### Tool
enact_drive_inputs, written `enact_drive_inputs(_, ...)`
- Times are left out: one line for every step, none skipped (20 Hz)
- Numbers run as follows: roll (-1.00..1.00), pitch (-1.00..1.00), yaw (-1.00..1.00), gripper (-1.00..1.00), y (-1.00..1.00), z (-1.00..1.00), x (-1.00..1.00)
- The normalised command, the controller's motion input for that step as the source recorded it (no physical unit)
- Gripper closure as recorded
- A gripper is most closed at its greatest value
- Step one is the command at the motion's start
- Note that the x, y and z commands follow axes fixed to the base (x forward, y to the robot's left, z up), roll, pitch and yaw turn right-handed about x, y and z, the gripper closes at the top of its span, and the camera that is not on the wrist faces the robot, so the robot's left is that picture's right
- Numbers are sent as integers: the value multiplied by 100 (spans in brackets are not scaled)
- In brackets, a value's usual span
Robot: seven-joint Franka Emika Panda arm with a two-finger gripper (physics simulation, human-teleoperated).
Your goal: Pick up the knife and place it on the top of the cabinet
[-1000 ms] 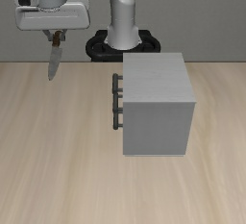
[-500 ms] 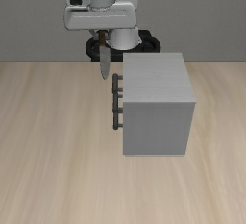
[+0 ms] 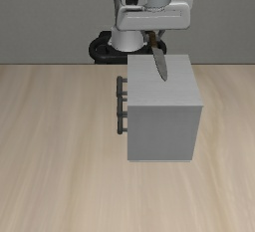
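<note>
I am hanging the knife point(image 3: 159, 65) over the cabinet point(image 3: 184, 92).
With the handles point(image 3: 123, 105) off at nine o'clock, my pincer point(image 3: 154, 39) is clamping the knife's grip, blade pointing to six o'clock above the top's rear; lowering slowly before letting go looks safest.

Support: a flat wooden surface point(image 3: 60, 166) of pale planks, its grain running front to back. It spreads out below the gripper point(image 3: 153, 39) and well past it on both sides.
Cabinet: a plain grey cabinet point(image 3: 164, 126), box-shaped, stands upright directly on the wood, beneath the gripper and extending forward from it. Its flat top faces up, with the gripper above the rear part.
Handles: three dark handles point(image 3: 123, 105) line the cabinet's side face, lower than the gripper and toward the exterior view's left of it.
Robot base: a dark round foot point(image 3: 108, 49) rests at the surface's far edge, behind the gripper and to its exterior-view left.
</note>
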Motion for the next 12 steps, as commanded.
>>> enact_drive_inputs(0,0,0,100,100,0,0)
enact_drive_inputs(0,0,0,100,100,0,0)
enact_drive_inputs(0,0,0,100,0,0,-100)
enact_drive_inputs(0,0,0,-100,0,0,0)
enact_drive_inputs(0,0,0,-100,0,0,0)
enact_drive_inputs(0,0,0,-100,0,0,0)
enact_drive_inputs(0,0,0,-100,0,0,0)
enact_drive_inputs(0,0,0,-100,0,0,0)
enact_drive_inputs(0,0,0,-100,0,0,0)
enact_drive_inputs(0,0,0,-100,0,0,0)
enact_drive_inputs(0,0,0,-100,0,0,0)
enact_drive_inputs(0,0,0,-100,0,0,0)
